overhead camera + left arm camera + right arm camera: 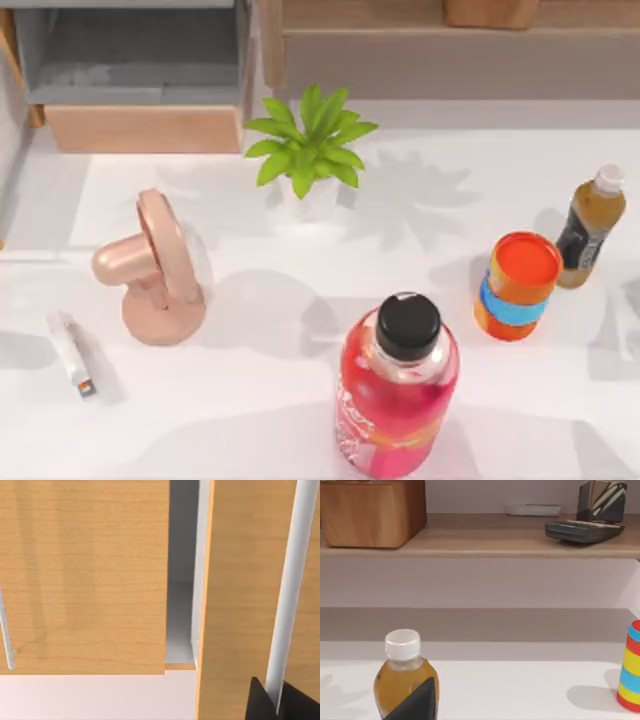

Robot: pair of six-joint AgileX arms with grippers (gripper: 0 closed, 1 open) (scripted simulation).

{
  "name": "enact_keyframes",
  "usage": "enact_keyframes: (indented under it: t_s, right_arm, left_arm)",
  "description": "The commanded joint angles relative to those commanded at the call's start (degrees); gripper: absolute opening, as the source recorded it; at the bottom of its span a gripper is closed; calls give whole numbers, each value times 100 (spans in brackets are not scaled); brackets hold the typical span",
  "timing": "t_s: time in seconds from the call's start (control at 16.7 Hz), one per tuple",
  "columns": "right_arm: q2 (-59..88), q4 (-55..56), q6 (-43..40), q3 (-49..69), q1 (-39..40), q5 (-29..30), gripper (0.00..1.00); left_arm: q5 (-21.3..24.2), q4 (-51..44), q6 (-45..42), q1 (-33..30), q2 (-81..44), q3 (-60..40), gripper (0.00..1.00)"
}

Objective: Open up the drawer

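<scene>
At the table's back left, the top view shows an open grey compartment with a light wooden base. In the left wrist view, two wooden fronts (85, 575) stand with a grey gap between them. A pale bar handle (290, 580) runs down the nearer front. My left gripper (276, 705) is at that handle, with a dark fingertip (259, 702) on each side of the bar, shut on it. My right gripper (415, 705) hangs close to a brown bottle (402, 677) at the right side.
A potted plant (310, 150) stands at the back middle. A pink fan (155, 270) and a small white stick (72, 352) lie at the left. A pink bottle (400, 385), an orange can (518, 285) and the brown bottle (590, 225) stand at the right.
</scene>
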State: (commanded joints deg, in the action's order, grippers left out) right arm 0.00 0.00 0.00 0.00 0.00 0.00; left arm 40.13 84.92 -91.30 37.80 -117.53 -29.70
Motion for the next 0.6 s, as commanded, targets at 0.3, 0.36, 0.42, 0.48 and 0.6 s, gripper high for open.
enact_keyframes:
  t_s: [0.3,0.36,0.42,0.48,0.6]
  right_arm:
    - [0,0,0,0,0,0,100]
    - [0,0,0,0,0,0,100]
    - [0,0,0,0,0,0,100]
    - [0,0,0,0,0,0,100]
    - [0,0,0,0,0,0,100]
  left_arm:
    - [132,130,-10,133,86,180,0]
    - [132,130,-10,133,86,180,8]
    - [132,130,-10,133,86,180,15]
    - [132,130,-10,133,86,180,23]
    - [132,130,-10,133,86,180,38]
